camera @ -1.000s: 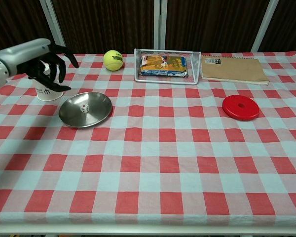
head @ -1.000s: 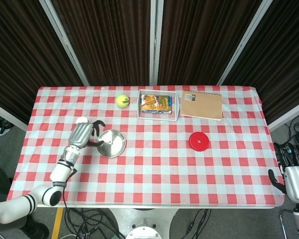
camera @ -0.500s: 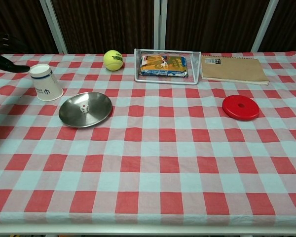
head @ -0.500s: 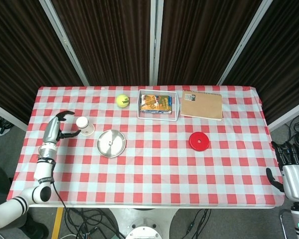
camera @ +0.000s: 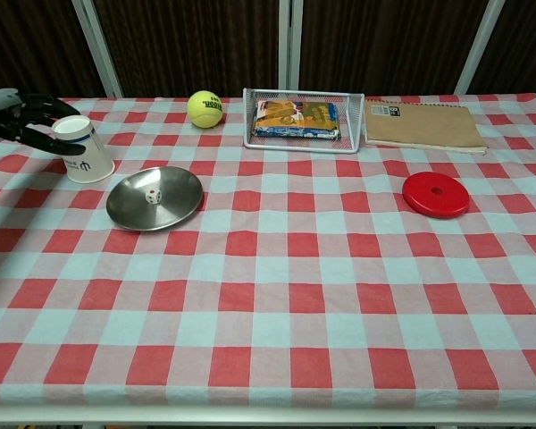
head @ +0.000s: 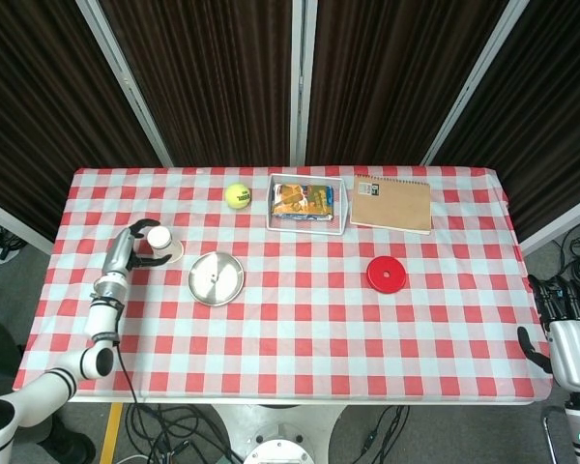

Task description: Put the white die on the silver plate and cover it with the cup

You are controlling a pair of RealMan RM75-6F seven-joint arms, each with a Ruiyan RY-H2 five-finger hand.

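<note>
White die [camera: 150, 196] lies on silver plate [camera: 180, 204]; left robot hand [camera: 25, 121], released, beside upturned cup [camera: 83, 150].

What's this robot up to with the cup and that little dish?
The white die already lies on the silver plate. The robot's left hand is at the upside-down paper cup beside the plate, fingers spread around it, though I can't tell if it grips it. The cup isn't over the die yet. The right hand hangs off the table's right edge, idle.
</note>
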